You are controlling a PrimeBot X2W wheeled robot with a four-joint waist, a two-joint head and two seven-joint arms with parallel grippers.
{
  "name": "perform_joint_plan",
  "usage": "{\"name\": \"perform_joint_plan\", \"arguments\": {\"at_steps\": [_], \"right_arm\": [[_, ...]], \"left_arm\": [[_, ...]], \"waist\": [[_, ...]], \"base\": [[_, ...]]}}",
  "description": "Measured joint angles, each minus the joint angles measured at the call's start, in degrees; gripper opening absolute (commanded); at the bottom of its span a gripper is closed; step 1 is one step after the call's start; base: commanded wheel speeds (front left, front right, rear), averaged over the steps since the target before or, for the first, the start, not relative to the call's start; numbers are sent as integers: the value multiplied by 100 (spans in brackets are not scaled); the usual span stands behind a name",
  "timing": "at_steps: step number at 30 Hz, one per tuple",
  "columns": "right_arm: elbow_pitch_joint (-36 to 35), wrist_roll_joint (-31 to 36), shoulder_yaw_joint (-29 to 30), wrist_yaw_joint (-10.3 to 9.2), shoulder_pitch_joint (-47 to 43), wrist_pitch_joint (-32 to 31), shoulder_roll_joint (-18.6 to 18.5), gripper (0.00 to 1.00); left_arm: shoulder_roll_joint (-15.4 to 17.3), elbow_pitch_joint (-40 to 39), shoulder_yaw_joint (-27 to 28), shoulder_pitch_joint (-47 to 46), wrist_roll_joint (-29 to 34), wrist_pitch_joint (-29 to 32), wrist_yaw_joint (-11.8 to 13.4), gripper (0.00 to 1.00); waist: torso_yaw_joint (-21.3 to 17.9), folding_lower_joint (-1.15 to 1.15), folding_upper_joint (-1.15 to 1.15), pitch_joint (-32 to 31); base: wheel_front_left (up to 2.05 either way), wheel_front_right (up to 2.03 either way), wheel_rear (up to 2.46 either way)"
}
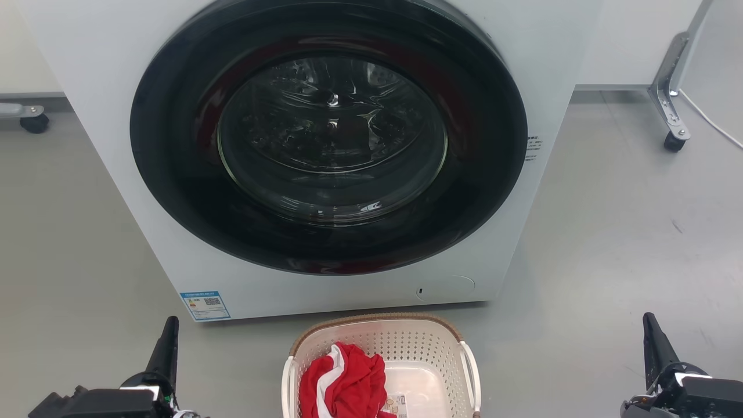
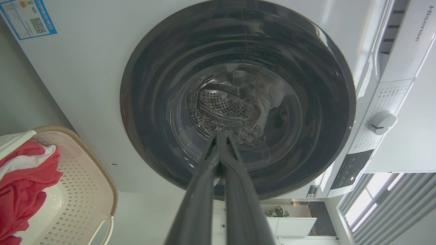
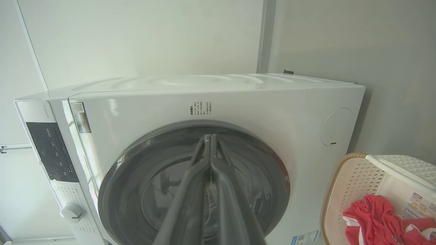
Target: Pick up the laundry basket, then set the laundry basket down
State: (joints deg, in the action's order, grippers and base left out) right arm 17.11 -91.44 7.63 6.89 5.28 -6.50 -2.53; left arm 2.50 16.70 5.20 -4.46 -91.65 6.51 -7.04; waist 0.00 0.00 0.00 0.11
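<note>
Basket [image 1: 406, 342] on floor, bottom centre of head view, before washer [image 1: 87, 128], red cloth [image 1: 348, 377] inside. My left gripper [image 1: 169, 334] and right gripper [image 1: 653, 337] flank it at bottom corners, fingers pressed together, empty, each on its side for a handle.

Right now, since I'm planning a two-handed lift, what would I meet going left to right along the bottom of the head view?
left hand → laundry basket → right hand
</note>
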Motion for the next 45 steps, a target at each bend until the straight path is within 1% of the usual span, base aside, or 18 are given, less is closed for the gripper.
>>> {"name": "perform_joint_plan", "arguments": {"at_steps": [45], "right_arm": [[0, -7, 0, 0, 0, 0, 2, 0]], "left_arm": [[-1, 11, 0, -1, -7, -1, -2, 0]], "waist": [[0, 1, 0, -1]], "base": [[0, 0, 0]]}}
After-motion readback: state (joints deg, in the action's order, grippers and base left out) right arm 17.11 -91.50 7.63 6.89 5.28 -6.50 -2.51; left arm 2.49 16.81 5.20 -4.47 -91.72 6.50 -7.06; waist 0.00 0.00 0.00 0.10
